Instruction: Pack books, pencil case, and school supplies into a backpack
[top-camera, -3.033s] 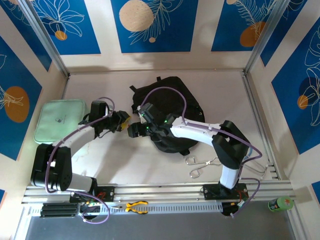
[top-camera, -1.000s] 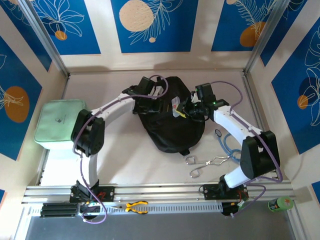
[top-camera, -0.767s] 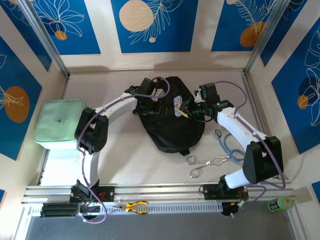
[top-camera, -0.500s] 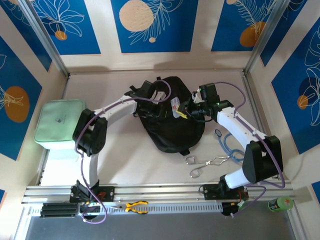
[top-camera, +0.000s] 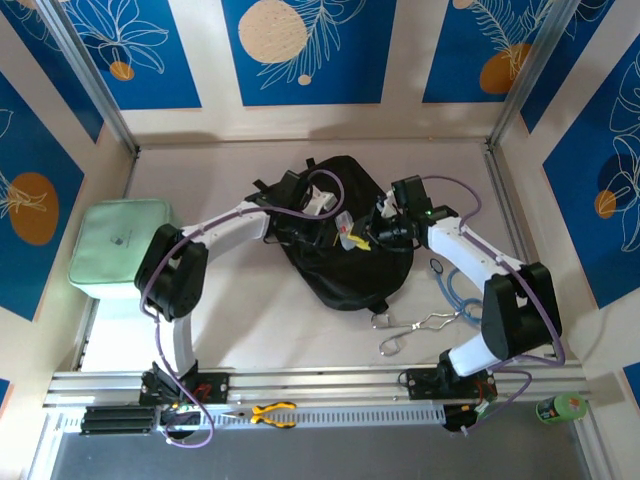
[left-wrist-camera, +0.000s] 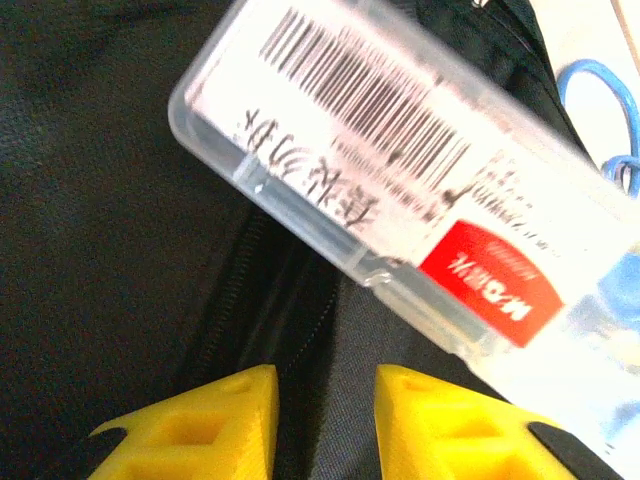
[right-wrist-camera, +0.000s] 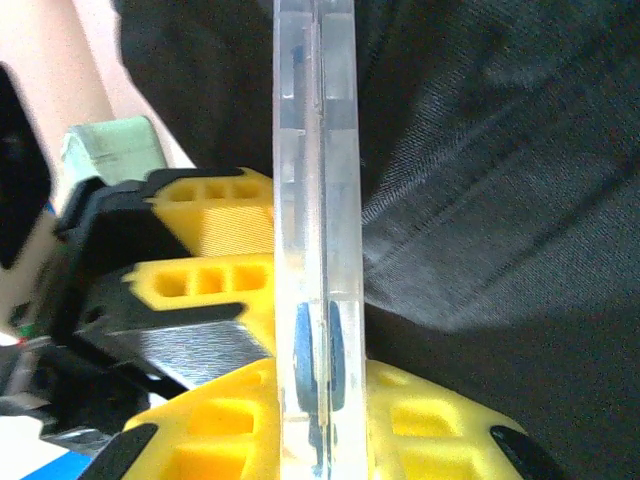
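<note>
- Top external, mid-table (top-camera: 250, 310): backpack (top-camera: 345, 270) lying flat, both arms reaching over its upper half from either side.
- Pinching a clear case (top-camera: 350, 235) in the right gripper (top-camera: 368, 237), pressed onto the two flat sides.
- Right wrist view: case (right-wrist-camera: 312, 150) edge-on and upright between the yellow fingers (right-wrist-camera: 430, 420), likely so as to offer a thin profile to a narrow slot.
- Hovering the left gripper (left-wrist-camera: 325, 420) directly over the zip (left-wrist-camera: 250, 290), narrowly spread, with no fabric seen caught between; probably stationed there to part or hold down the lip of the opening.
- Left wrist view: case (left-wrist-camera: 400, 220) slanted just above the zip line, barcode label showing, not yet inside.
- Judged step: feeding the case into the backpack, well short of finishing the packing.
- Mint pouch (top-camera: 118, 245) at the left table edge, well apart from the backpack, unpacked.
- Likely snags: soft fabric sagging shut, or a case corner catching on the zip.
</note>
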